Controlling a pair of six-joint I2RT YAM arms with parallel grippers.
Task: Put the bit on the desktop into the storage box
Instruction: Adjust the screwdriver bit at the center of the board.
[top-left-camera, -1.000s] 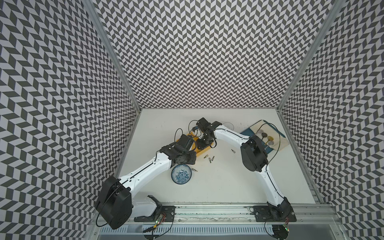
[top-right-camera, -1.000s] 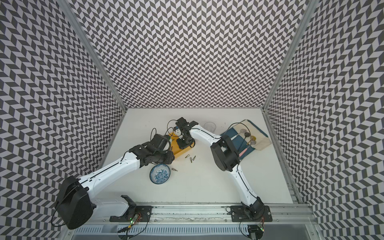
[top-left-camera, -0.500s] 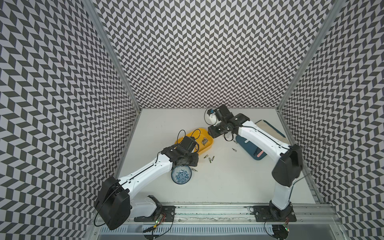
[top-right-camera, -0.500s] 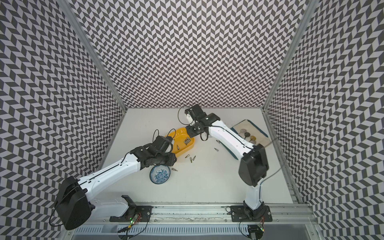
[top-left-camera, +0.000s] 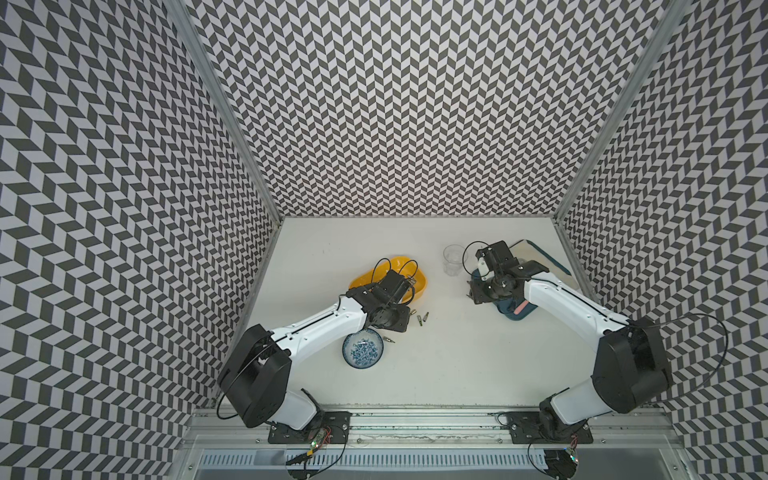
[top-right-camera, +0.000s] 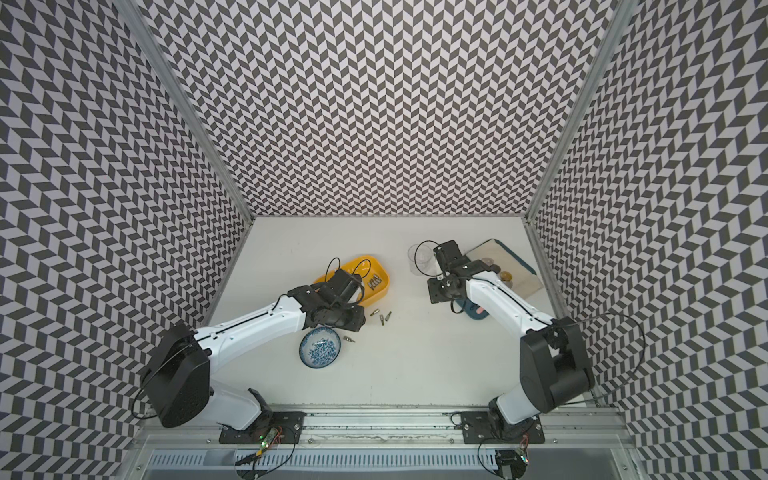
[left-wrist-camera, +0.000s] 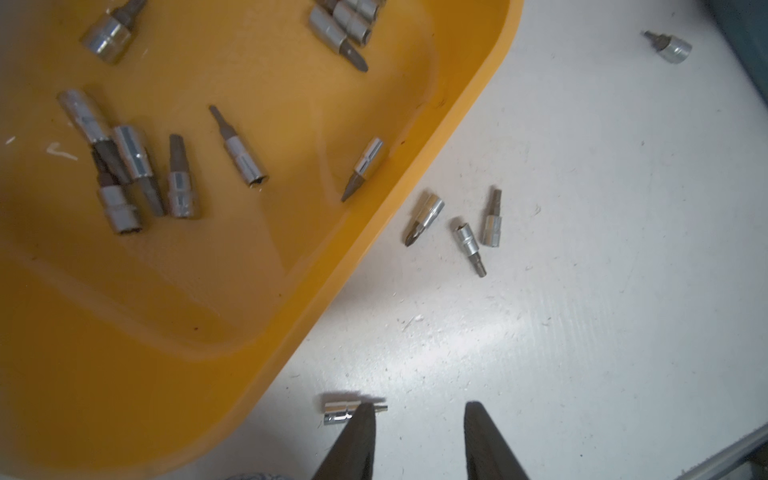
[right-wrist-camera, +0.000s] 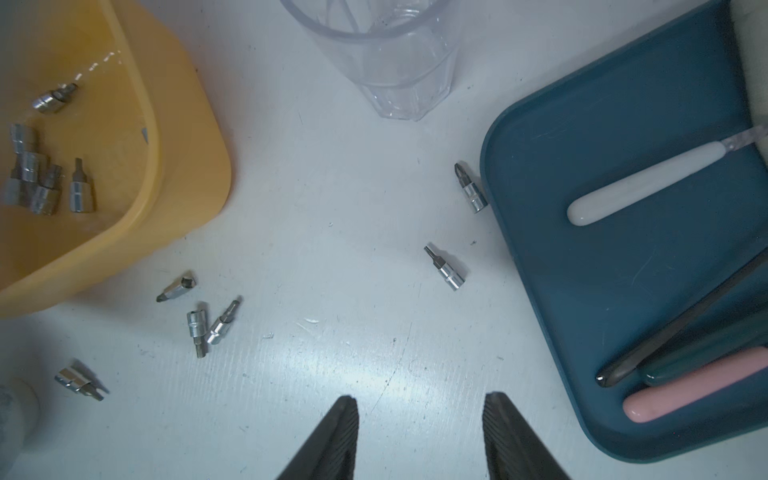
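Left gripper (left-wrist-camera: 419, 405) hangs narrowly parted, empty, by a bit (left-wrist-camera: 353, 410) lying on the desktop (left-wrist-camera: 582, 311) beside the storage box (left-wrist-camera: 270, 332), long axis across the fingers (left-wrist-camera: 353, 440), tip pointing away from the box; right gripper (right-wrist-camera: 420, 399) parted, empty.

Bright, even overhead light with short soft shadows; streaky glare on desktop (right-wrist-camera: 332, 357) lower centre; storage box (right-wrist-camera: 178, 166) slightly blurred.

Scuffed white desktop (top-left-camera: 436, 374), yellow storage box (left-wrist-camera: 249, 316), loose bits (left-wrist-camera: 468, 243) beside it, patterned bowl (top-left-camera: 363, 349), clear cup (right-wrist-camera: 399, 75), dark-blue tray (right-wrist-camera: 582, 299)
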